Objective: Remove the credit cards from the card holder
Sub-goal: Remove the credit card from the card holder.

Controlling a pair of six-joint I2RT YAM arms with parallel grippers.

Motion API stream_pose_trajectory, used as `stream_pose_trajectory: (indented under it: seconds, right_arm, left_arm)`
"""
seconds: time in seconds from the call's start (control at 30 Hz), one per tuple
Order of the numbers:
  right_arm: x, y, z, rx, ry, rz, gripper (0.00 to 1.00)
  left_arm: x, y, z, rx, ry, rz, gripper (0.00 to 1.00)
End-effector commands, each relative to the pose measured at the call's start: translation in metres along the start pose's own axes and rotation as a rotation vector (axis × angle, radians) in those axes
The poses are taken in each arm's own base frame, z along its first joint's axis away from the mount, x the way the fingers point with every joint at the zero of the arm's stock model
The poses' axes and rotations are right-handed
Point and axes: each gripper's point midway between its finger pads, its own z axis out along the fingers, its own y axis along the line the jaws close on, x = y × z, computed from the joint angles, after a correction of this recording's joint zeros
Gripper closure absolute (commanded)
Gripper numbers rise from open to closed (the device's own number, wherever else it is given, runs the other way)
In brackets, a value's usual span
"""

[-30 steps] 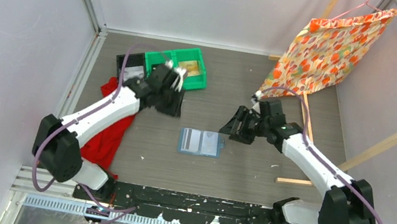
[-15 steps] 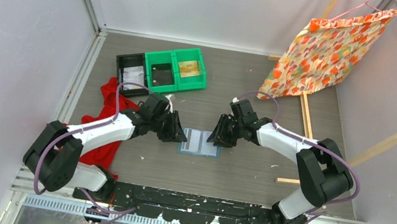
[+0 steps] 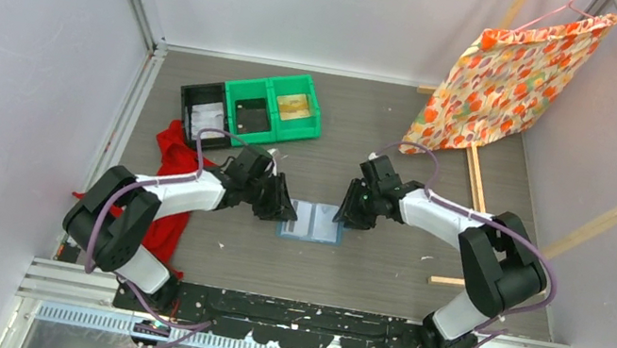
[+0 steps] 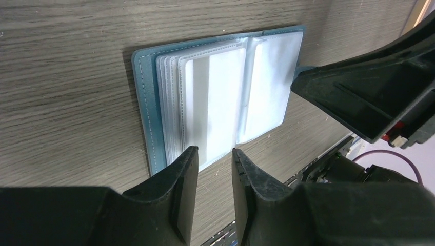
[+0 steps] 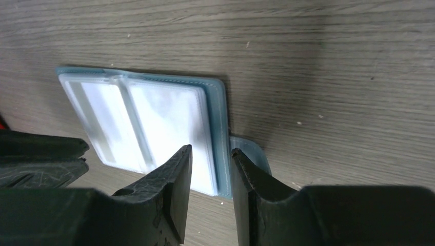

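The light-blue card holder lies open and flat on the table, its clear sleeves facing up. It also shows in the left wrist view and the right wrist view. A pale face with a greyish stripe shows through the top sleeve. My left gripper is low at the holder's left edge, its jaws a little apart and empty. My right gripper is low at the right edge, its jaws a little apart and empty over the blue border.
Two green bins and a black tray stand at the back left. One bin holds a dark flat card, the other a gold item. A red cloth lies under my left arm. A patterned bag hangs on a wooden frame at the back right.
My left gripper came down from the green bins to the holder's left edge. My right gripper moved left and down to the holder's right edge. The holder has not moved.
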Motion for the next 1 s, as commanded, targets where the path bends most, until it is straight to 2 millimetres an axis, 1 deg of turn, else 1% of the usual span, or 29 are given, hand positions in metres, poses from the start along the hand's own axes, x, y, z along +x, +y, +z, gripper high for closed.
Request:
stream_pose_trajectory:
  seconds: [0.0, 0.03, 0.1, 0.23, 0.53, 0.67, 0.77, 0.8, 0.97]
  right_arm:
    - [-0.007, -0.007, 0.005, 0.028, -0.024, -0.009, 0.62]
    - [-0.006, -0.008, 0.006, 0.031, -0.022, -0.009, 0.62]
    - [-0.006, -0.009, 0.008, 0.033, -0.018, -0.006, 0.62]
    - [-0.006, -0.010, 0.008, 0.033, -0.017, -0.004, 0.62]
    - [-0.006, -0.013, 0.007, 0.033, -0.017, 0.002, 0.61]
    - [-0.005, -0.014, 0.007, 0.033, -0.013, 0.006, 0.61]
    - [-0.005, -0.014, 0.007, 0.031, -0.014, 0.005, 0.61]
    - [-0.005, -0.015, 0.007, 0.033, -0.013, 0.007, 0.61]
    - [-0.004, -0.015, 0.008, 0.031, -0.010, 0.008, 0.61]
  left_arm:
    - [-0.016, -0.020, -0.003, 0.055, -0.043, 0.044, 0.67]
    - [-0.017, -0.016, -0.003, 0.032, -0.051, 0.043, 0.64]
    - [-0.018, -0.014, -0.005, 0.018, -0.057, 0.053, 0.62]
    - [-0.017, -0.013, -0.004, 0.018, -0.051, 0.062, 0.62]
    - [-0.012, -0.010, 0.011, 0.028, -0.012, 0.045, 0.62]
    - [-0.011, -0.009, 0.015, 0.028, -0.004, 0.043, 0.61]
    - [-0.008, -0.016, 0.015, 0.064, 0.010, 0.038, 0.61]
    - [-0.011, -0.024, 0.015, 0.102, 0.000, 0.045, 0.61]
    - [-0.011, -0.049, 0.014, 0.241, 0.016, 0.037, 0.62]
